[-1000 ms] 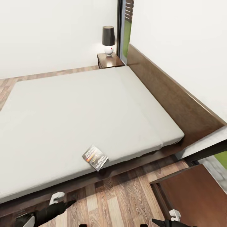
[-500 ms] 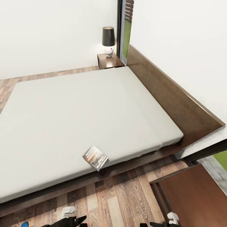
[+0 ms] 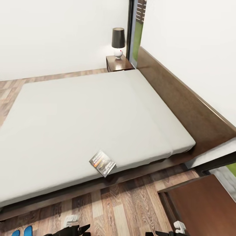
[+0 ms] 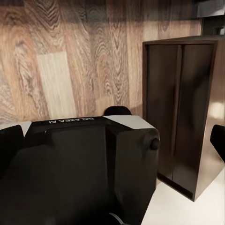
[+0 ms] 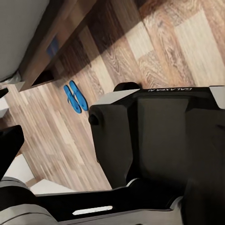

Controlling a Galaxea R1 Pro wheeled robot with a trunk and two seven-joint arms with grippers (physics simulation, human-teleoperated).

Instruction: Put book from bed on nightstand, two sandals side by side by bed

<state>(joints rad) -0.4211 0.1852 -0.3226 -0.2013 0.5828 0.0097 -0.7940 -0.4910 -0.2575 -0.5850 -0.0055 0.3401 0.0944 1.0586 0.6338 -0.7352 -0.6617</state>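
The grey, flat-mattressed bed filled the head view's centre. Both arms lay low at the bottom edge, their grippers' states impossible to tell. The thin dark book lay at the mattress's near edge; blue sandals sat paired on wood planks.

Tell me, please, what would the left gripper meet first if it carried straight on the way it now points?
Most likely the bare wood floor, which lies straight ahead in the left wrist view. The nightstand stands off to one side of that line. The gripper sits low; depth is hard to judge.
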